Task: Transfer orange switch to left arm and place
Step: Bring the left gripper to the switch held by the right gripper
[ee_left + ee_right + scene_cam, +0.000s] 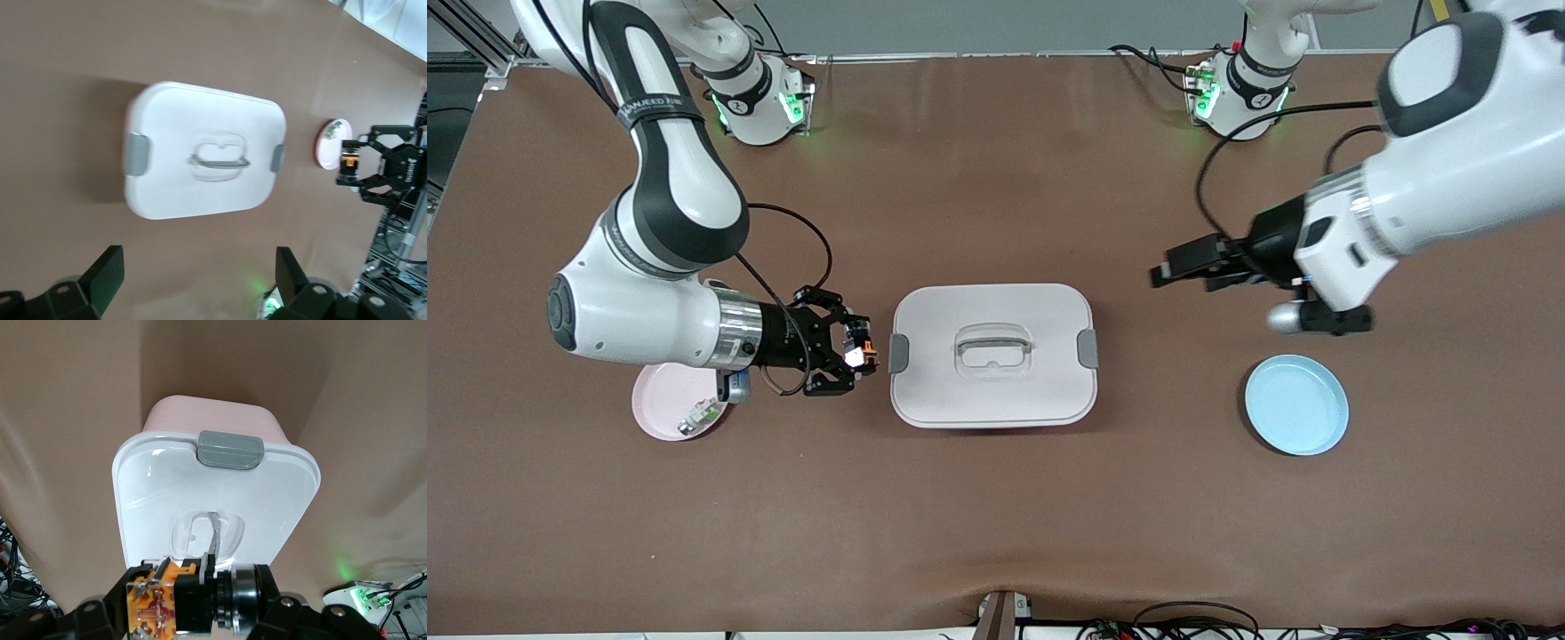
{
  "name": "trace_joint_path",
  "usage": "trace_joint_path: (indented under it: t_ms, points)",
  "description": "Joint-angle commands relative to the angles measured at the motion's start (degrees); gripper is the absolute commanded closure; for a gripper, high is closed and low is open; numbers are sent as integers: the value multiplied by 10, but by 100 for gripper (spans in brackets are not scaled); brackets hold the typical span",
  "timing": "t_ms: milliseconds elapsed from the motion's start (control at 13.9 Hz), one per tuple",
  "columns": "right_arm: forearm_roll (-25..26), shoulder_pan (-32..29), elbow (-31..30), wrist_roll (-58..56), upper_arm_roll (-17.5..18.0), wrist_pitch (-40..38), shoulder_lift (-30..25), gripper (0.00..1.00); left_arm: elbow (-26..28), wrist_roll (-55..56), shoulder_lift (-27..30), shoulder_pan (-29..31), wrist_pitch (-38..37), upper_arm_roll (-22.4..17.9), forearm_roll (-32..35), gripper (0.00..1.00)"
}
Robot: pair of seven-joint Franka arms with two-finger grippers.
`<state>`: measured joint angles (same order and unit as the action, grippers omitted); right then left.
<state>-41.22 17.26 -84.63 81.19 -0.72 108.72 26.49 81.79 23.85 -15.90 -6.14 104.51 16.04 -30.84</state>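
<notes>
**Switch in the air at the box's edge, handover to come**

The right arm's black two-finger gripper (852,348) has its fingers clamped on the small black-and-orange cylindrical switch (859,348), and it hangs just beside the big white rounded plastic box (992,356), at the grey side latch facing the right arm's end of the table. In the right wrist view the switch (180,600) sits crosswise between the fingers, orange end out one side, black barrel out the other, with the box lid right below and ahead.

So the pick looks done; the left arm's approach is the step in hand. The pale pink round plate (665,404), with a small green-white-silver part (701,416) lying in it, sits under the right arm's wrist.

Over at the left arm's end, the left arm's black gripper (1169,267) moves in with fingers spread wide and empty, pointing toward the box, with the light blue round plate (1296,404) on the table close by.

Next call, as I read it: the switch must stay put, and the open left fingers travel over the box lid to meet it clear of the handle.
</notes>
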Motion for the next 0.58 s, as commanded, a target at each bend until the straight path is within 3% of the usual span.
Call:
trace_joint_path:
  t_ms: [0,505]
  points:
    - [13,5,5,13,-6,3,1,100,-2,43,-26,-61,59,-4,-14,0]
    - [15,0,4,13,-7,-3,1,100,-3,152,-103,-188,295,-4,-17,0]
